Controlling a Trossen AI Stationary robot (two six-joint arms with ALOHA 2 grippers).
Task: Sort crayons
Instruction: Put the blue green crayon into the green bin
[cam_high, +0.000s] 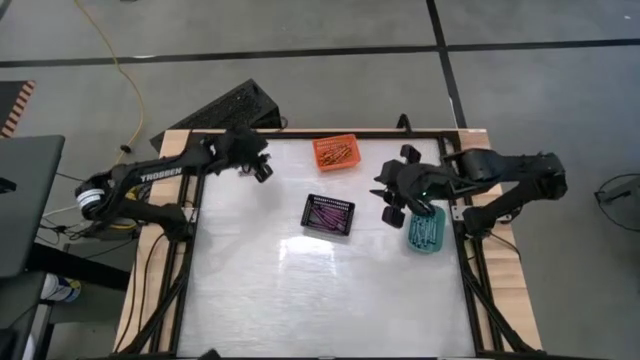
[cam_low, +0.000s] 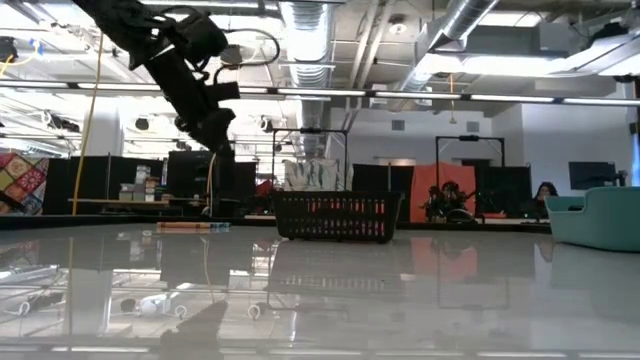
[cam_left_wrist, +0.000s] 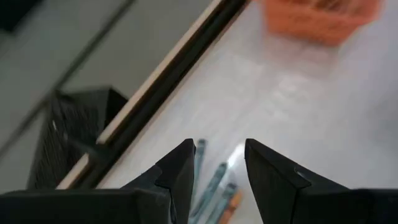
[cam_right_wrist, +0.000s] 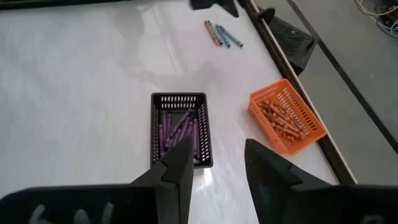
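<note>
Several loose crayons (cam_left_wrist: 213, 182), teal-blue ones and one orange, lie flat on the white table near its far left corner; the right wrist view shows these crayons (cam_right_wrist: 222, 35) too. My left gripper (cam_left_wrist: 219, 163) hovers open just above them, with nothing between its fingers; the high view shows it (cam_high: 262, 168) by the far left edge. My right gripper (cam_high: 392, 207) hangs open and high between the black basket (cam_high: 329, 214) and the teal basket (cam_high: 425, 232). It is bare in its own view (cam_right_wrist: 217, 163).
The black basket (cam_right_wrist: 179, 127) holds purple crayons, and the orange basket (cam_right_wrist: 287, 118) at the far edge holds orange ones. The teal basket stands at the right edge. A dark frame rail (cam_left_wrist: 168, 68) runs along the far edge. Bare table (cam_high: 320, 300) fills the near half.
</note>
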